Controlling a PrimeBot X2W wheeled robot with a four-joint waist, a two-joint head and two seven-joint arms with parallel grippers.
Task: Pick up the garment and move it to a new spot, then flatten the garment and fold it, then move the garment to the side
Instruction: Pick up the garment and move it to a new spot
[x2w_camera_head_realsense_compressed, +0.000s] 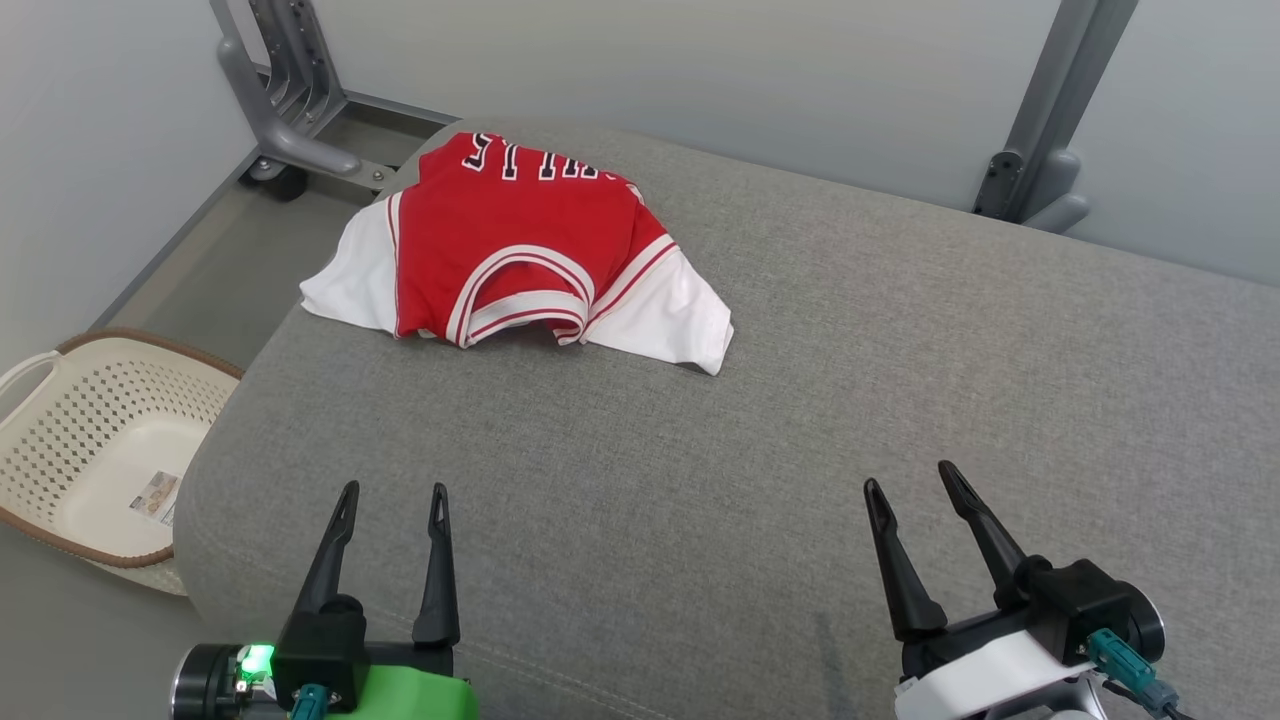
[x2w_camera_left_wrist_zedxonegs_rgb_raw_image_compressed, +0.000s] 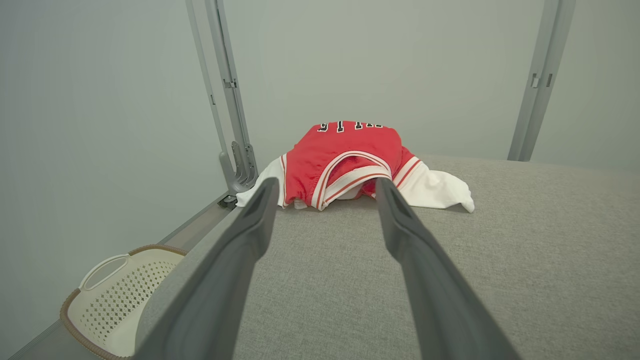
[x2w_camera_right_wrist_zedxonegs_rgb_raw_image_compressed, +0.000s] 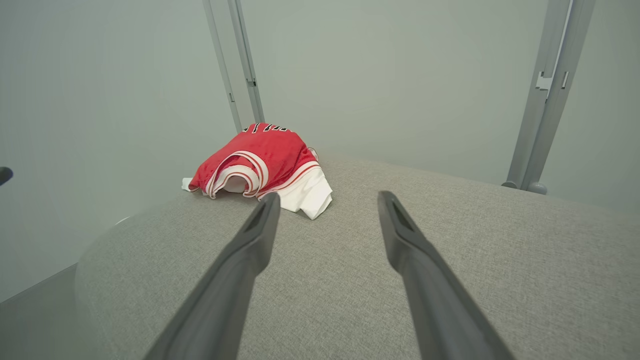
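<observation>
A: Where is the garment (x2w_camera_head_realsense_compressed: 520, 240)?
B: At the pad's (x2w_camera_head_realsense_compressed: 800, 420) far-left corner. The red body is humped, the white sleeves are splayed and the far end lies just short of the far edge. Nothing touches it.
A: Grippers?
B: Left gripper (x2w_camera_head_realsense_compressed: 394, 490) and right gripper (x2w_camera_head_realsense_compressed: 908, 476) are both spread wide and empty. They are over the near edge, well apart from the garment, with fingers pointing toward it.
A: Why there?
B: Probably a ready pose: jaws open for a reach, arms low so the head camera sees the cloth. It looks bunched, not flat. I cannot tell whether folding is done.
A: Basket (x2w_camera_head_realsense_compressed: 60, 400)?
B: On the floor, beside the pad's left edge.
</observation>
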